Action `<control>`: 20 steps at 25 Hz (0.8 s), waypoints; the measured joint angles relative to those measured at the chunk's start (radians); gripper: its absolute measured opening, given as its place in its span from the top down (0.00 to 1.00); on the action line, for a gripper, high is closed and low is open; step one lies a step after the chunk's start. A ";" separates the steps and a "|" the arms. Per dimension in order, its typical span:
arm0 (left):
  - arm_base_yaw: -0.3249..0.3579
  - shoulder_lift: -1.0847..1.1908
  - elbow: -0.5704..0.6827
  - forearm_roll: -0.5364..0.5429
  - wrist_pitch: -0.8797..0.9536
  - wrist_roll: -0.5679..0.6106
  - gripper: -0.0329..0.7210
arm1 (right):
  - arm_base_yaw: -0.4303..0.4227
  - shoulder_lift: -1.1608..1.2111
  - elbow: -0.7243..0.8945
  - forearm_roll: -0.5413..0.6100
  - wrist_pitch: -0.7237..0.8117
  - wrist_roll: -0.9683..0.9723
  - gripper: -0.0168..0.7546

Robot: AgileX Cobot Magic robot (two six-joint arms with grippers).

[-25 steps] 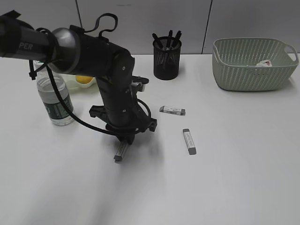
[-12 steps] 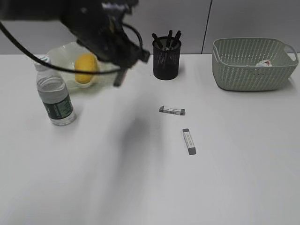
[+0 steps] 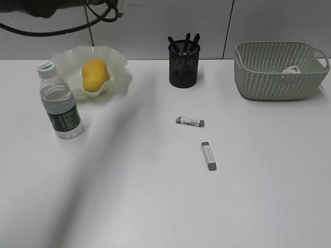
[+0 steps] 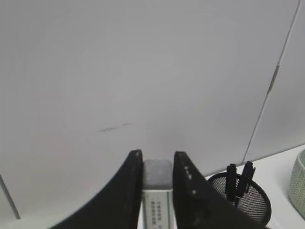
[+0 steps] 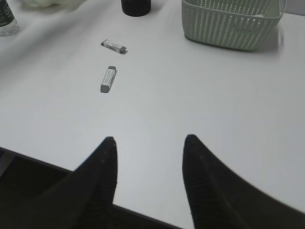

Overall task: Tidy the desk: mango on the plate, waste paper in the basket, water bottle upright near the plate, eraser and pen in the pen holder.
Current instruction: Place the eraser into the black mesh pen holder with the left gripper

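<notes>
Left wrist view: claw [image 4: 157,164] pinches eraser [image 4: 157,172] (upright).

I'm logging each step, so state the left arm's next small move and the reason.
Probably carry the left gripper over the pen holder and lower it. It is shut on an eraser, raised well above the desk, with the holder below and to its right. Two more erasers remain on the desk.
</notes>
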 joint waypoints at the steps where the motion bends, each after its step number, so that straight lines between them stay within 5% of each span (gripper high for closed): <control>1: 0.001 0.015 -0.004 0.009 -0.006 -0.039 0.77 | 0.000 0.000 0.000 0.000 0.000 0.000 0.51; 6: 0.034 0.048 -0.006 0.240 -0.027 -0.361 0.77 | 0.000 0.000 0.000 -0.027 0.000 0.033 0.51; 12: 0.132 0.070 -0.071 1.012 -0.494 -1.102 0.77 | 0.000 0.000 0.000 -0.043 0.000 0.043 0.51; 16: 0.133 0.084 -0.163 1.394 -0.442 -1.220 0.77 | 0.000 0.000 0.000 -0.043 0.000 0.044 0.51; 20: 0.132 0.166 -0.251 1.452 -0.545 -1.235 0.77 | 0.000 0.000 0.000 -0.043 0.000 0.045 0.51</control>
